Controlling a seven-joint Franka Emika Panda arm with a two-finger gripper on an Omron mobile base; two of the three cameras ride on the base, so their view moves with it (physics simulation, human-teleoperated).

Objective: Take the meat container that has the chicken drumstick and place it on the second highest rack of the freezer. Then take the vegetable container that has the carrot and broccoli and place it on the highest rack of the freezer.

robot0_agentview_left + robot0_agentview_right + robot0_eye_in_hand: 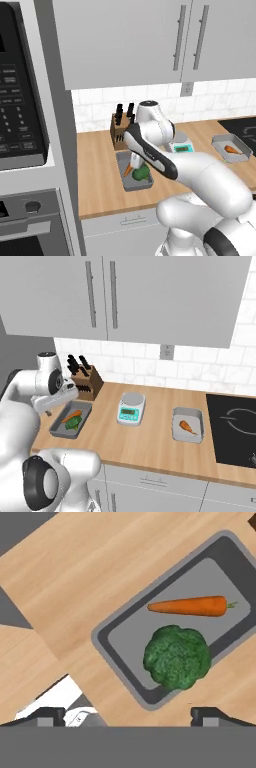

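Both pincer [128,714] tips fully apart, holding nothing.

- We see a bright orange carrot [190,606] with a small green stem end.
- We see dark green, bumpy broccoli [176,657].
- We note the vegetable container [120,657] is grey with a darker grey rim.
- We see a tan-orange chicken drumstick [187,427] in a grey meat container [188,439].
- We note the counter [150,446] shows light wood grain.
- We see a white scale [131,408] with a teal face.
- We note the knife block [86,383] is brown with black handles.
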